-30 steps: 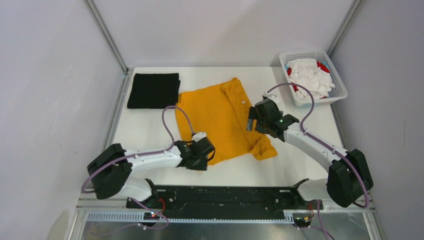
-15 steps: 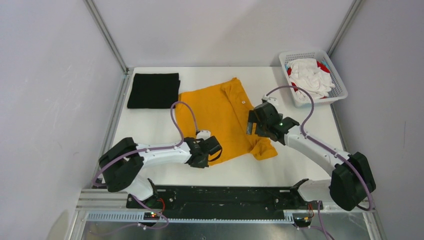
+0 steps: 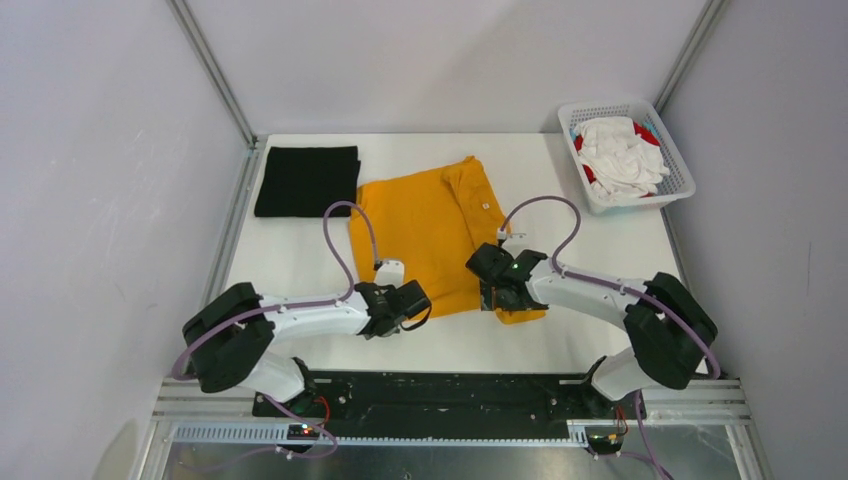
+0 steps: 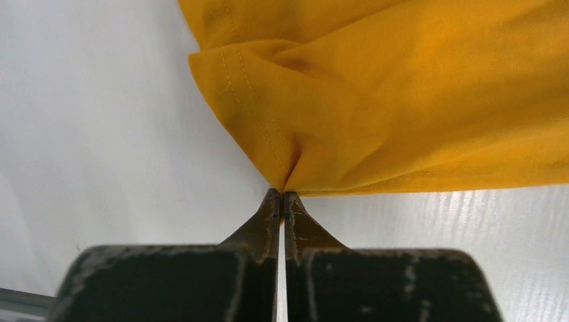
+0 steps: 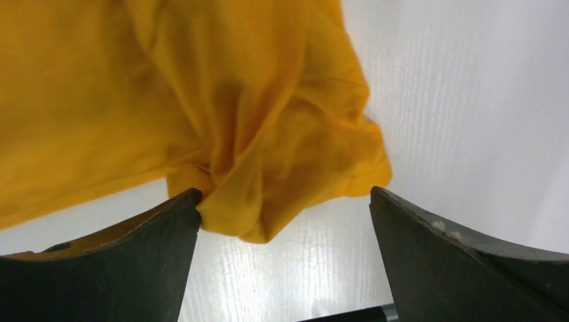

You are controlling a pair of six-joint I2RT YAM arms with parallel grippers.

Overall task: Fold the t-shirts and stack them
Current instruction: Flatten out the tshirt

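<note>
While the left gripper (image 4: 282, 193) pinched the hem of the orange shirt (image 3: 430, 225), which lay just right of the black shirt (image 3: 306, 181), the right gripper (image 5: 285, 194) had its jaws spread around a bunched corner. Looked like fold setup; right needed to clamp before lifting.

the top view looks down from above and behind onto the whole table (image 3: 290, 250). both wrist views look close past their fingers (image 4: 265, 225) at the near edge of the mustard-orange shirt (image 3: 430, 230), shared with the top view.
</note>
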